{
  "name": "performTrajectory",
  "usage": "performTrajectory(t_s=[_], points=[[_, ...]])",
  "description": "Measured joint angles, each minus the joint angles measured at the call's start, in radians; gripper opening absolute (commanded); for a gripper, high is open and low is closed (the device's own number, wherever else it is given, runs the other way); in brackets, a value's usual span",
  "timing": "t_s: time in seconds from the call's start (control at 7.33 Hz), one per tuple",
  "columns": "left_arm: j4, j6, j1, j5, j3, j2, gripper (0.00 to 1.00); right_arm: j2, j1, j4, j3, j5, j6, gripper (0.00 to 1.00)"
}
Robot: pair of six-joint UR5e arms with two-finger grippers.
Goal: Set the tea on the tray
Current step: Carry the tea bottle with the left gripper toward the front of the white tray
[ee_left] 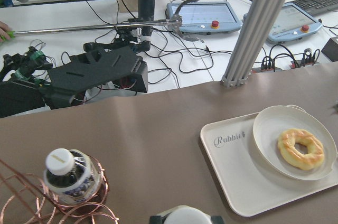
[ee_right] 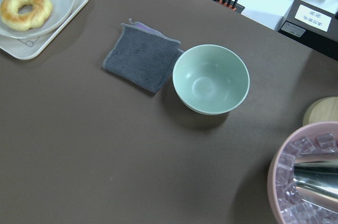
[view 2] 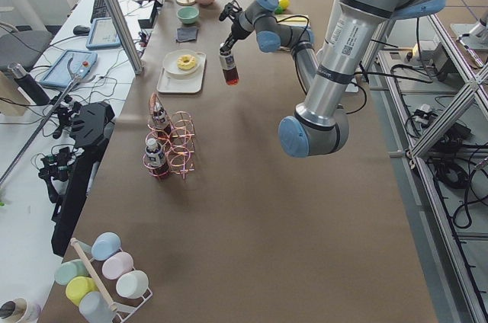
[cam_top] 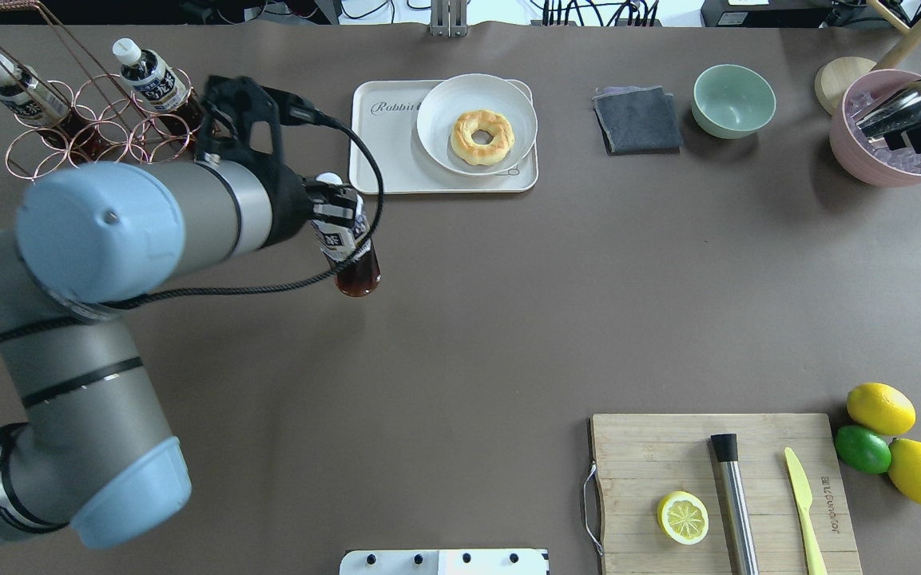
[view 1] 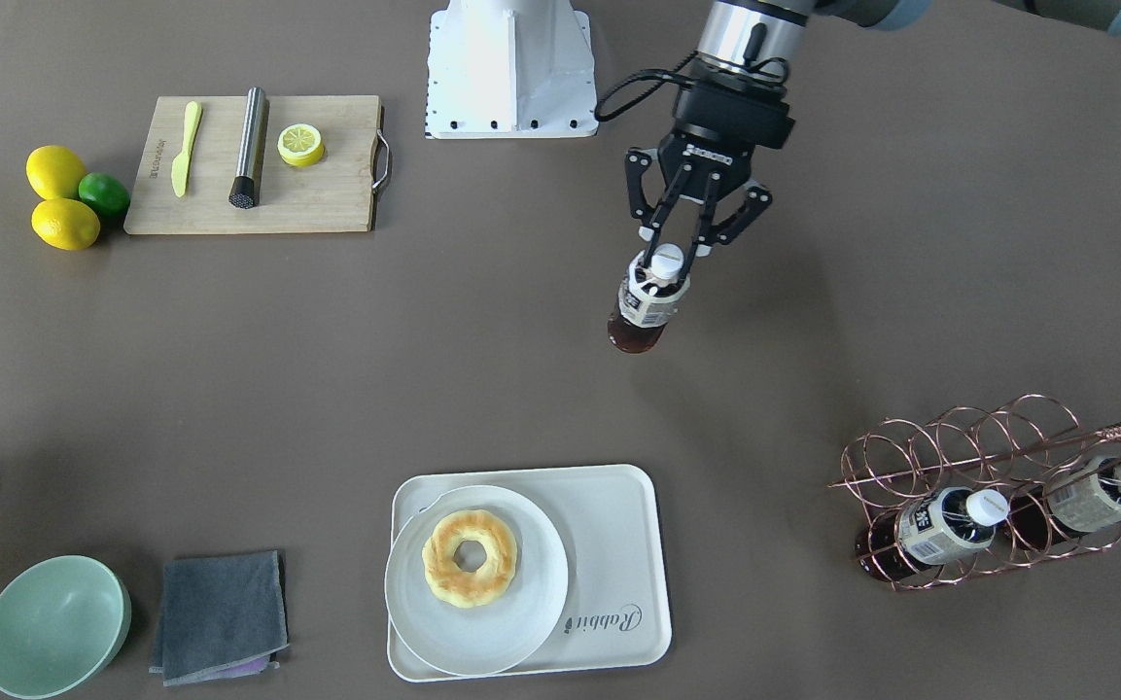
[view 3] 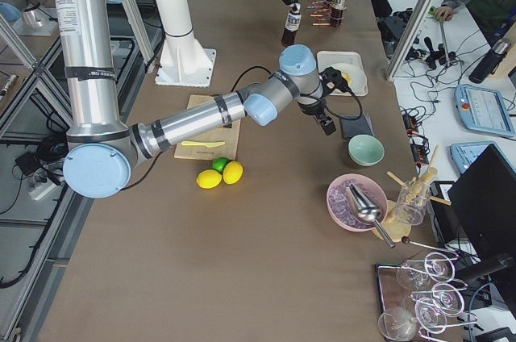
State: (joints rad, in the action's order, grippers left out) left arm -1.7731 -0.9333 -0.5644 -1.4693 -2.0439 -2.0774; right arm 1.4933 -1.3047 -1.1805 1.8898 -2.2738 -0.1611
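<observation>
Left gripper (view 1: 665, 258): fingers clamped on the white-capped neck of the small clear bottle of red-brown tea (view 1: 646, 309), over bare table, on the robot's side of the copper wire rack (view 1: 959, 460) and the white rectangular "Rabbit" tray (view 1: 618, 544).
Rack: two like bottles.
Tray: round white plate (view 1: 521, 608) with ring doughnut (view 1: 470, 557).
Right gripper (view 3: 325, 123): fully open.

Long table (view 2: 252, 186), matte brown cover, evenly lit. White side bench (view 2: 27, 224) along one long side, carrying teach pendants (ee_left: 198, 17) and tangled black cables (ee_left: 174, 60). Aluminium profile posts (ee_left: 253, 28) at bench edge. Grey floor (view 2: 457, 285) on opposite side, crossed by aluminium rails.
</observation>
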Motion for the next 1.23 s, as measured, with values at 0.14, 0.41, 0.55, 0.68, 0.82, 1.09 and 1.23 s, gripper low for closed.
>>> performTrajectory(t_s=[0.14, 0.41, 0.55, 0.68, 0.82, 1.09, 1.23], points=[[0.041, -0.035, 0.085, 0.092, 0.017, -0.051, 0.0, -0.021, 0.028, 0.001, 0.002, 0.001, -0.037, 1.0], [0.063, -0.076, 0.164, 0.183, 0.082, -0.128, 0.0, -0.059, 0.078, 0.002, 0.013, 0.005, -0.073, 1.0], [0.062, -0.085, 0.176, 0.197, 0.109, -0.147, 0.0, -0.081, 0.102, 0.002, 0.013, 0.009, -0.097, 1.0], [0.057, -0.088, 0.18, 0.206, 0.122, -0.156, 0.0, -0.095, 0.118, 0.002, 0.014, 0.014, -0.115, 1.0], [0.042, -0.089, 0.182, 0.226, 0.127, -0.158, 0.0, -0.1, 0.125, 0.002, 0.014, 0.016, -0.123, 1.0], [-0.013, -0.091, 0.209, 0.315, 0.14, -0.155, 0.0, -0.103, 0.129, 0.002, 0.014, 0.018, -0.127, 1.0], [-0.036, -0.091, 0.223, 0.354, 0.149, -0.154, 0.0, -0.103, 0.129, 0.002, 0.014, 0.019, -0.127, 1.0]])
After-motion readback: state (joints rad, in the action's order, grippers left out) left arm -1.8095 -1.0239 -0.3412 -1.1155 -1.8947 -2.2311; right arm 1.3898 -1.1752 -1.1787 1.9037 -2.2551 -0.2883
